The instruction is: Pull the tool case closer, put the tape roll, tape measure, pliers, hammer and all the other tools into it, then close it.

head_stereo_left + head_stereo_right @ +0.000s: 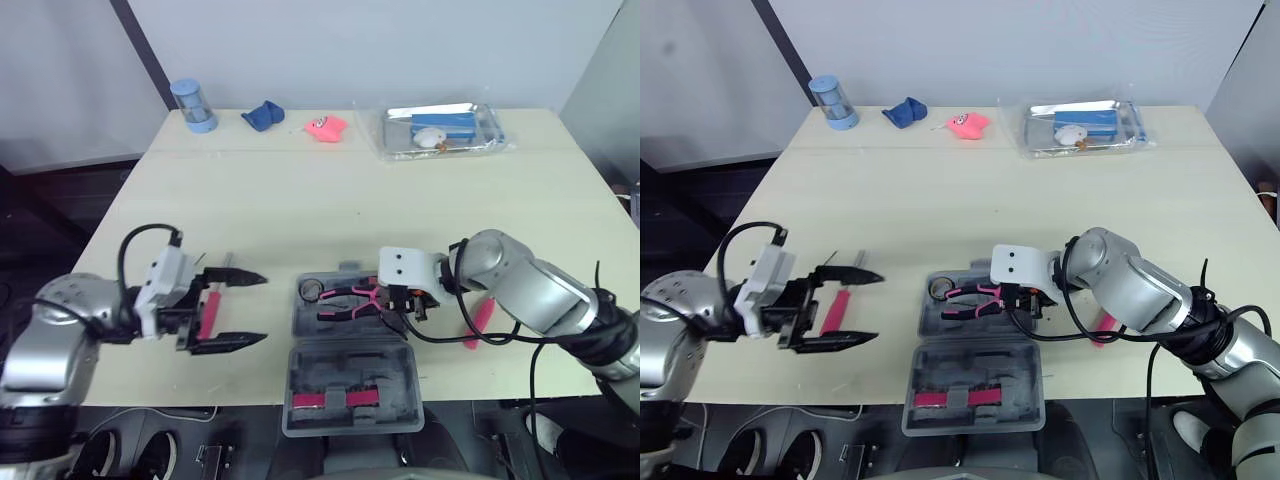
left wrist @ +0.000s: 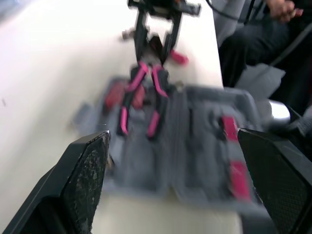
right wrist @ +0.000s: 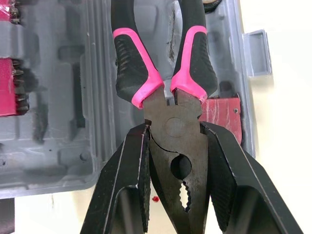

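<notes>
The tool case (image 1: pixel 345 365) lies open at the near edge of the table (image 1: pixel 300 200), about midway between the two arms, its grey tray on the far side and its lid folded out toward the robot, reaching over the table's edge. Two pink strips (image 1: pixel 345 400) sit in the lid, and a dark ring (image 1: pixel 310 291) rests at the tray's far left corner. The pliers (image 1: pixel 348 297), black with pink grips, hang low over the tray with their handles pointing left, and the right gripper (image 3: pixel 175 127) is clamped on their metal head, one black finger on each side of the pivot. Whether the handles touch the tray cannot be told. The right arm comes in from the right, elbow bent, forearm and wrist turned leftward along the tray. Just on the near side of that forearm, a pink-handled tool (image 1: pixel 480 322) lies on the table to the right of the case, partly hidden. Left of the case, the left arm reaches in from the near left with its forearm level and pointing right. The left gripper (image 1: pixel 262 308) is spread wide and holds nothing, one finger on the far side and one on the near, tips aimed at the case. Under it lies another pink-handled tool (image 1: pixel 210 312) with a thin metal shaft. Along the far edge stand a blue cylinder (image 1: pixel 194 105), a blue cloth (image 1: pixel 264 115), a pink toy (image 1: pixel 326 127) and a clear tray (image 1: pixel 400 145).
</notes>
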Robot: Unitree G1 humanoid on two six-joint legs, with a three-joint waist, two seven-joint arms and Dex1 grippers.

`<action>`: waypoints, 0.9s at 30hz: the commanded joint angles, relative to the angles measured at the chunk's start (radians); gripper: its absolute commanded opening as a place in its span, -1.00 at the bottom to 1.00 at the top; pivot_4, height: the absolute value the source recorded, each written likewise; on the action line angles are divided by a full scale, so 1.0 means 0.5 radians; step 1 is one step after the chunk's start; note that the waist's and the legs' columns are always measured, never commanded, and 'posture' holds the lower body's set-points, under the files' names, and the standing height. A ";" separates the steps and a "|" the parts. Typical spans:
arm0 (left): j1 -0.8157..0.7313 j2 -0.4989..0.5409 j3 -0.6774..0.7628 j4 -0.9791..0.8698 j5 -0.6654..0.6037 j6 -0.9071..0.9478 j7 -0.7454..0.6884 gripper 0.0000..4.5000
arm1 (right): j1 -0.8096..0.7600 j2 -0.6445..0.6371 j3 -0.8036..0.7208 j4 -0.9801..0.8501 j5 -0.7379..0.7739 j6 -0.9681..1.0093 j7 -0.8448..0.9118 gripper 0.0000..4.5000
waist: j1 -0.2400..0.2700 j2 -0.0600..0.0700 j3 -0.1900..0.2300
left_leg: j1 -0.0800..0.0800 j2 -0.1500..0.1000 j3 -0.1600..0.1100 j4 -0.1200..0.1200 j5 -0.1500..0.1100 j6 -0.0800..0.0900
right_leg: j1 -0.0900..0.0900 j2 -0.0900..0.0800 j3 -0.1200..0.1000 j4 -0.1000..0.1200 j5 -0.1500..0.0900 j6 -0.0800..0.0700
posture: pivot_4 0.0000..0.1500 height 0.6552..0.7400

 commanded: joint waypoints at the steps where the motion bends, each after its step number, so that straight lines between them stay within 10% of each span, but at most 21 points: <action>1: 0.047 0.066 0.143 0.022 -0.045 -0.065 -0.044 0.95 | -0.085 0.024 0.015 -0.019 -0.041 0.004 0.018 -0.55 | 0.007 0.000 0.000 | 0.000 0.000 0.000 0.000 0.000 0.000 | 0.000 0.000 0.000 0.000 0.000 0.000 | 1.00 1.00; 27: 0.103 0.113 0.206 0.355 -0.034 -0.227 -0.072 0.95 | -0.187 0.328 0.407 0.255 -0.333 0.060 -0.019 -0.55 | -0.012 0.001 0.000 | 0.000 0.001 0.001 -0.001 0.000 0.000 | -0.004 0.001 0.000 0.003 0.000 -0.001 | 1.00 1.00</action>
